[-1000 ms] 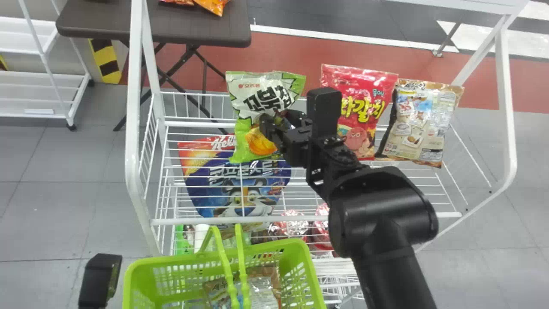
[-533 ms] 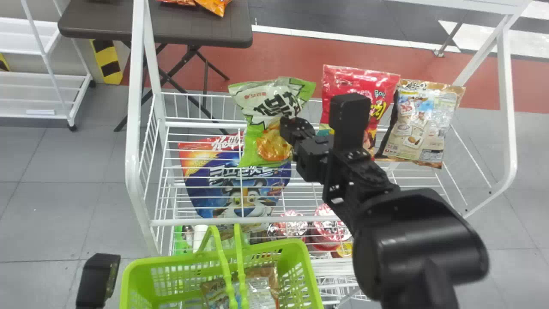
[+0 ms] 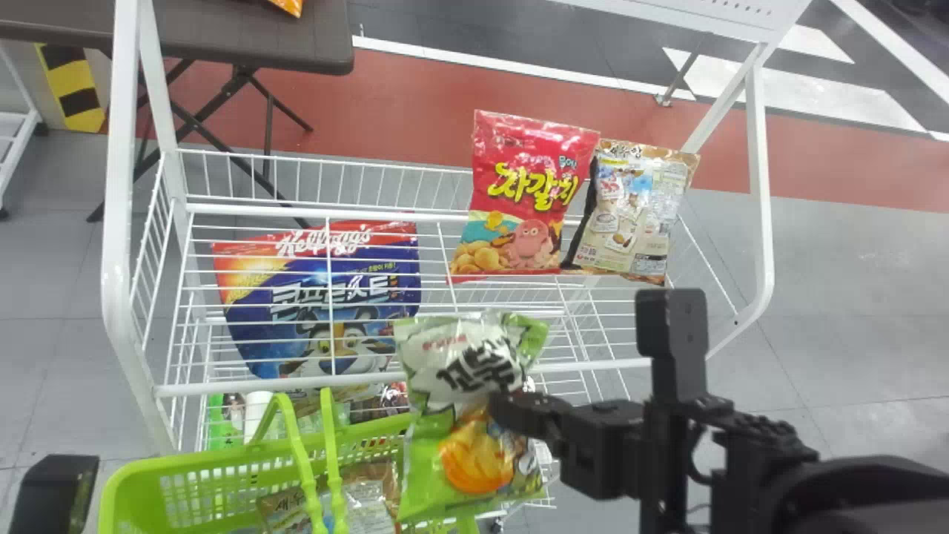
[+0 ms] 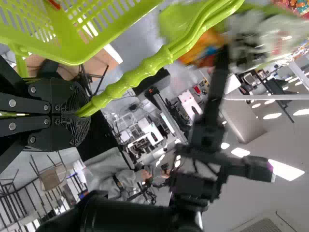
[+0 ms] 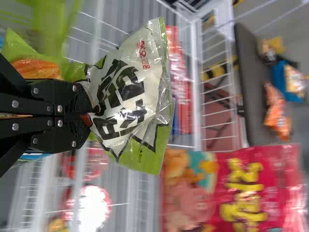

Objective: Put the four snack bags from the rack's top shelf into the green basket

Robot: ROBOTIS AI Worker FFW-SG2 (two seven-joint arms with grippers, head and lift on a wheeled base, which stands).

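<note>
Already one snack bag (image 3: 371, 500) is in the basket (image 3: 122, 493), my right jaws clamp the green bag (image 3: 456, 437), left jaws the handle (image 4: 145, 67), leaving red bag (image 3: 519, 196) and brown bag (image 3: 634, 211).

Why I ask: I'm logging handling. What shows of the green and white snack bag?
The green and white snack bag is glossy, crinkled film with black lettering above an orange chip picture. Held upright, it is pinched around its middle by the black right gripper. In the head view it overlaps the green plastic basket and white wire rack.
</note>
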